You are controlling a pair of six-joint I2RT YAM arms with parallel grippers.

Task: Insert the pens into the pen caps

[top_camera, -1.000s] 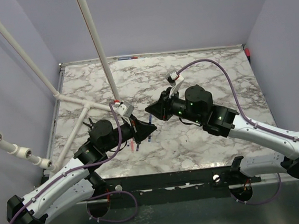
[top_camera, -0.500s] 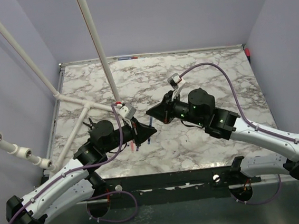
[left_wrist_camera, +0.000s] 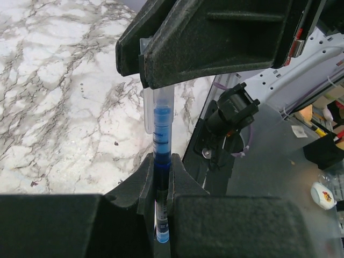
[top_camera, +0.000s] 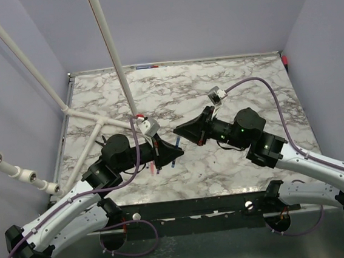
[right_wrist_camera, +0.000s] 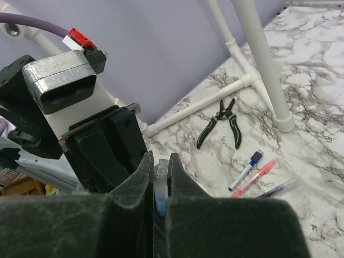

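Observation:
My left gripper [left_wrist_camera: 161, 180] is shut on a blue pen [left_wrist_camera: 162, 156]. The pen's upper end sits inside a clear pen cap [left_wrist_camera: 157, 105]. That cap runs up into the jaws of my right gripper [left_wrist_camera: 153, 75]. In the right wrist view my right gripper [right_wrist_camera: 160, 166] is shut on the clear cap [right_wrist_camera: 161, 174], which shows blue inside, with the left gripper's body [right_wrist_camera: 107, 148] just behind. In the top view the left gripper [top_camera: 179, 153] and right gripper [top_camera: 177, 130] meet tip to tip above the table. A red pen [right_wrist_camera: 252, 177], a dark pen [right_wrist_camera: 280, 186] and a blue-capped pen [right_wrist_camera: 244, 171] lie on the marble.
Black pliers [right_wrist_camera: 223, 121] lie near the white pipe frame [right_wrist_camera: 258, 48] at the table's left. The long white pipes [top_camera: 109, 49] rise behind the left arm. The loose pens [top_camera: 155, 166] lie under the left gripper. The table's front edge [left_wrist_camera: 188, 145] is close by.
The right arm's body has swung right and lower, while its jaws stay at the left gripper. The left gripper has shifted slightly. Both stay shut.

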